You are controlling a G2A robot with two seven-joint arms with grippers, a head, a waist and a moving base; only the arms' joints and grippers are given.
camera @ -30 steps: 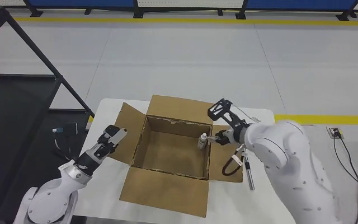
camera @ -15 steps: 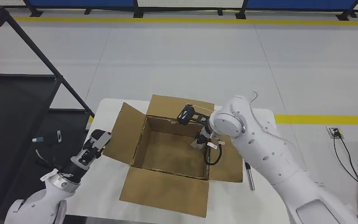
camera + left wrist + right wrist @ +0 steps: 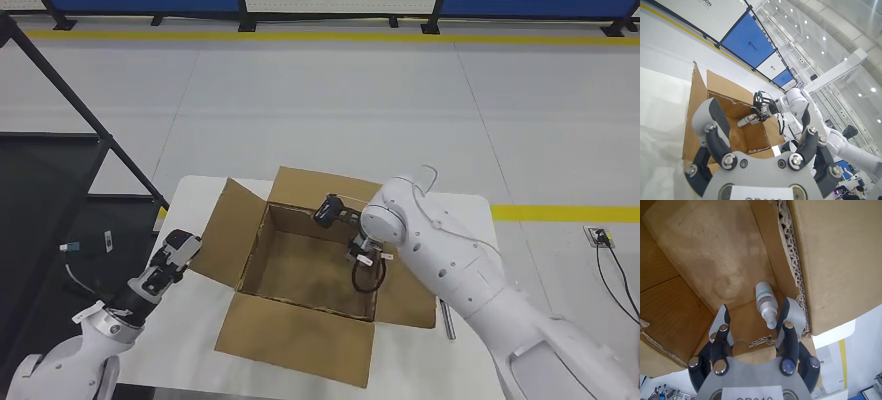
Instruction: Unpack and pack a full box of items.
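An open cardboard box (image 3: pixel 300 330) stands on the white table (image 3: pixel 465 370). My right gripper (image 3: pixel 755 304) hangs inside the box near its far right corner and is open. A small white spray bottle (image 3: pixel 763 294) lies tilted in that corner, its cap close beside one finger (image 3: pixel 789 313), with no grip on it. From the left wrist view the bottle (image 3: pixel 745 121) slants down from the right gripper (image 3: pixel 756 118). My left gripper (image 3: pixel 180 243) is open with nothing in it, just outside the box's left flap (image 3: pixel 215 235).
A dark pen-like item (image 3: pixel 447 325) lies on the table right of the box, by the right flap (image 3: pixel 405 295). A black frame (image 3: pixel 60 120) stands left of the table. The box floor (image 3: pixel 706 247) is bare apart from the bottle.
My right arm swung from the box's right rim over and down into the box with the bottle. My left gripper drew back from the left flap. The box shifted slightly.
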